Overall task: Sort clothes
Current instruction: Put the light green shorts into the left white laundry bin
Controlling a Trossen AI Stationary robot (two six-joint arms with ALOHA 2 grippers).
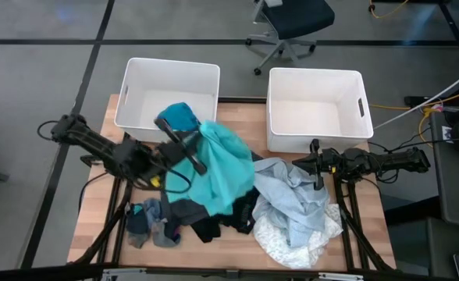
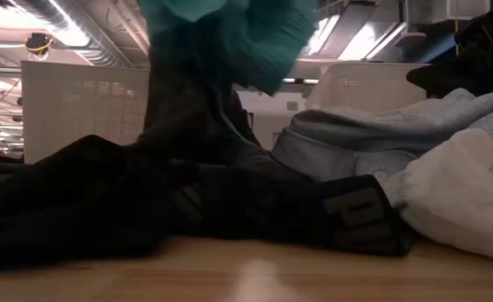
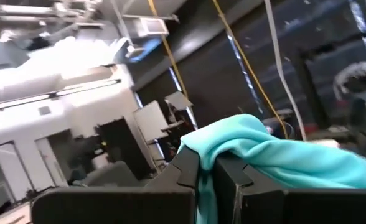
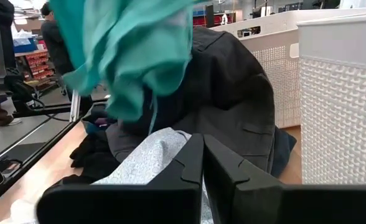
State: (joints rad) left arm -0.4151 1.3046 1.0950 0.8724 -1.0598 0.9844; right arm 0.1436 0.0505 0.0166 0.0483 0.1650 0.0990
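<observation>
A teal garment (image 1: 218, 168) hangs lifted above the middle of the wooden table (image 1: 370, 226), draping down over the rest of the clothes. The left gripper (image 1: 165, 126) has its jaws pinched tight on a fold of this teal fabric, as the left wrist view shows, with the cloth (image 3: 282, 158) coming up between the two dark fingers (image 3: 183, 171). In the high view the gripper sits just in front of the left bin (image 1: 167, 92), and part of the teal cloth reaches over that bin's near rim.

Under and around the teal piece lies a heap of clothes: a dark grey garment (image 4: 233, 99) rising behind it, black pieces (image 1: 214, 222) at the front of the table, a pale blue garment (image 1: 296, 199) to the right, and a white one (image 1: 280, 238) at the front right edge. Small grey-blue socks (image 1: 147, 222) lie at the front left, beside the black pieces.

The right gripper (image 1: 316, 164) hovers over the pale blue garment (image 4: 149, 158), just in front of the right bin (image 1: 315, 109), with its jaws pressed together on nothing. Both white bins stand side by side at the far edge of the table.

Beyond the table, an office chair (image 1: 288, 23) stands on the floor, and a person (image 4: 55, 40) in dark clothes shows in the right wrist view.
</observation>
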